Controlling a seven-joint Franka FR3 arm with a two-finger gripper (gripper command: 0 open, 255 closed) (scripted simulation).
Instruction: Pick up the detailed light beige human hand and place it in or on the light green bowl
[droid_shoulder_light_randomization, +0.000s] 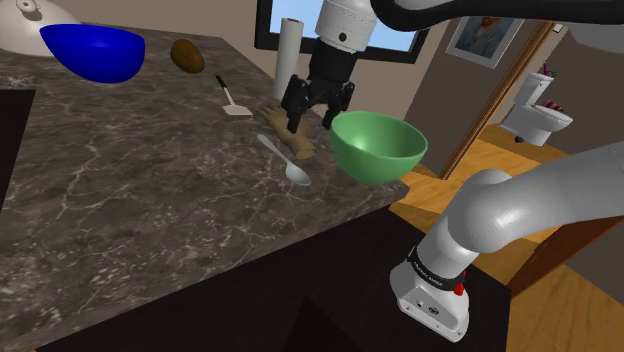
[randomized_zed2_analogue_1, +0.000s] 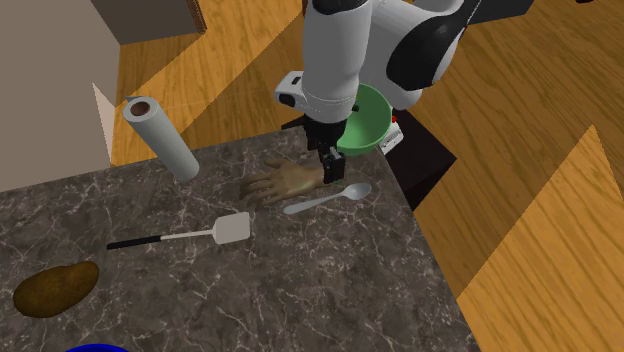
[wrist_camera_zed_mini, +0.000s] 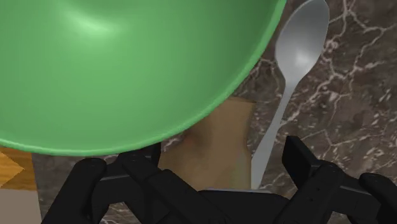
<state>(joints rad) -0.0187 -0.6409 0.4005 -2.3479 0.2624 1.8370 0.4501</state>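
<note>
Dark marbled counter (droid_shoulder_light_randomization: 150, 200) carried the beige hand model (randomized_zed2_analogue_1: 285, 183) lying flat, its wrist end just beside the green bowl (droid_shoulder_light_randomization: 378, 145), with a grey spoon (randomized_zed2_analogue_1: 325, 200) alongside. The black gripper (droid_shoulder_light_randomization: 312, 118) hung over that wrist, jaws spread to either side without clasping it.

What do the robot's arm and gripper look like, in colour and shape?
The arm is white, with rounded tubular links and dark joints; its lowest link carries a small red dot and dark lettering. The gripper is all black, with two blocky fingers.

The white arm (randomized_zed2_analogue_1: 335, 50) points straight down, fingers (wrist_camera_zed_mini: 305, 167) (both black) spread apart.
</note>
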